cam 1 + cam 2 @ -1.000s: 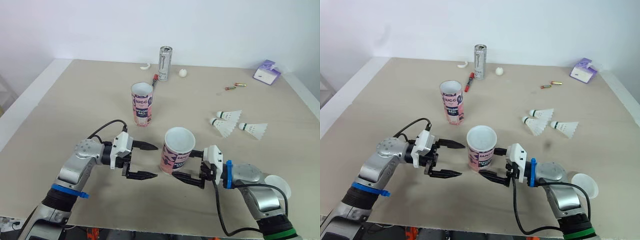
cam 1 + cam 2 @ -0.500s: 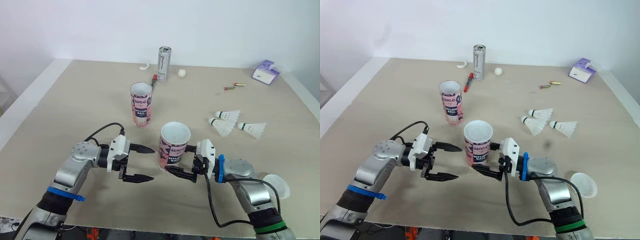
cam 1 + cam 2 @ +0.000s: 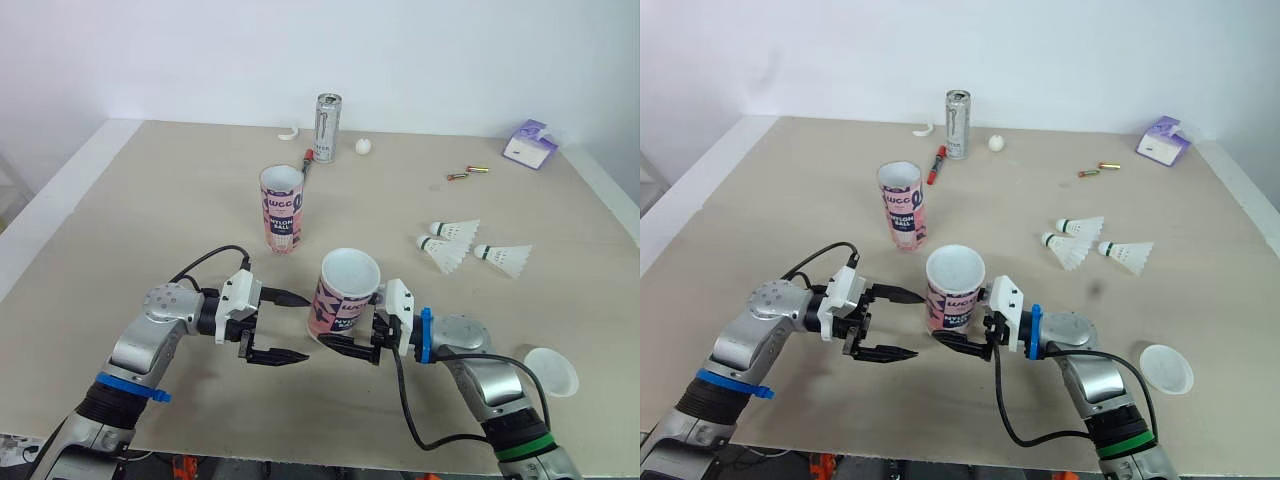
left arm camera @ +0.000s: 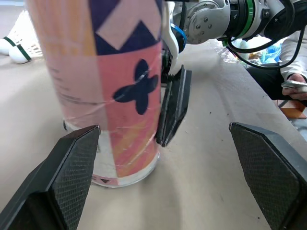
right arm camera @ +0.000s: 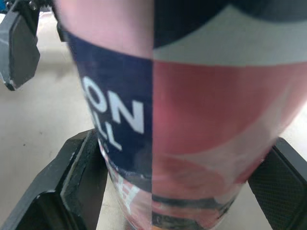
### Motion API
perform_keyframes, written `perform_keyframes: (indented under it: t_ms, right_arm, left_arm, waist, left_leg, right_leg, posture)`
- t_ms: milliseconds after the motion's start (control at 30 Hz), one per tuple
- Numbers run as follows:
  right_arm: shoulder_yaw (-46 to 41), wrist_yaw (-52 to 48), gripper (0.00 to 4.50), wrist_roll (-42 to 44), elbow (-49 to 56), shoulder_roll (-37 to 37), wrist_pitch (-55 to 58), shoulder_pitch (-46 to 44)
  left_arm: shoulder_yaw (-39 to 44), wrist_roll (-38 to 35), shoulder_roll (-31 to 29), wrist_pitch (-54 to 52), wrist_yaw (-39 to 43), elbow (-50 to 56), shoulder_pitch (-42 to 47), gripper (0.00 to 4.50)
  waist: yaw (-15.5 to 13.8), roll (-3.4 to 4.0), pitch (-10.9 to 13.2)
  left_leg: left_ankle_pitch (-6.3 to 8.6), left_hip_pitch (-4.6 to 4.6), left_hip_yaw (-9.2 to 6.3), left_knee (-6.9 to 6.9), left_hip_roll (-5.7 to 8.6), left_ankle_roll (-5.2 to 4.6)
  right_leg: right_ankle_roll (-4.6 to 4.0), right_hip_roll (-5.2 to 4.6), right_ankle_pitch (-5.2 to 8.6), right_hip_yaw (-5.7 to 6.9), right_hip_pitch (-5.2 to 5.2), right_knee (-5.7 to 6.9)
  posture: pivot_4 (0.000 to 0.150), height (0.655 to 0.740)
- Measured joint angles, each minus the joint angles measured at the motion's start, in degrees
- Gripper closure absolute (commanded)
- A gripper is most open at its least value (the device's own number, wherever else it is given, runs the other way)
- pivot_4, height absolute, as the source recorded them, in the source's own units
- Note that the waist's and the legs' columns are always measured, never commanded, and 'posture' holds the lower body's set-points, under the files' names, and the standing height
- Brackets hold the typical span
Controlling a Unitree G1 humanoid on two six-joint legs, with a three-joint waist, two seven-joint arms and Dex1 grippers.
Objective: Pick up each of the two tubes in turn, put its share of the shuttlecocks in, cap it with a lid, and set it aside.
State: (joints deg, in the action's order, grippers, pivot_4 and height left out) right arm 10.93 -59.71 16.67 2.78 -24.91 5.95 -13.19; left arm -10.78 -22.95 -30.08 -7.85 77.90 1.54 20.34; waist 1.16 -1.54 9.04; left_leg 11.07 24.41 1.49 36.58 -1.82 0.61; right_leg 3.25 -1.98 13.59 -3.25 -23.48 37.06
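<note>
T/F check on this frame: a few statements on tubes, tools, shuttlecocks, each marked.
1. Both tubes are capped. False: the near tube and the far tube both have open mouths.
2. The right tool has a finger on each side of the near tube. True.
3. The left tool grips a shuttlecock. False: it is open and holds nothing; the three shuttlecocks lie on the table.
4. The can stands upright. True.
</note>
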Motion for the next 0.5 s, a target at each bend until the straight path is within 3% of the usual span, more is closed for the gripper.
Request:
perform_keyframes:
  t_ms: [500]
  right_arm:
    - [1.6, -1.0, 0.11, -1.4, -2.1, 0.5, -2.5, -1.9]
  left_arm:
    - [0.1, 0.0, -1.0, 0.0, 0.1, -0.1, -0.1, 0.0]
  waist:
    - [0.0, 0.0, 0.0]
  left_leg:
    - [0.0, -0.02, 0.01, 0.02, -0.02, 0.0]
  right_leg:
    - [0.01, 0.01, -0.02, -0.01, 0.01, 0.02]
  posture:
    - [0.15, 0.74]
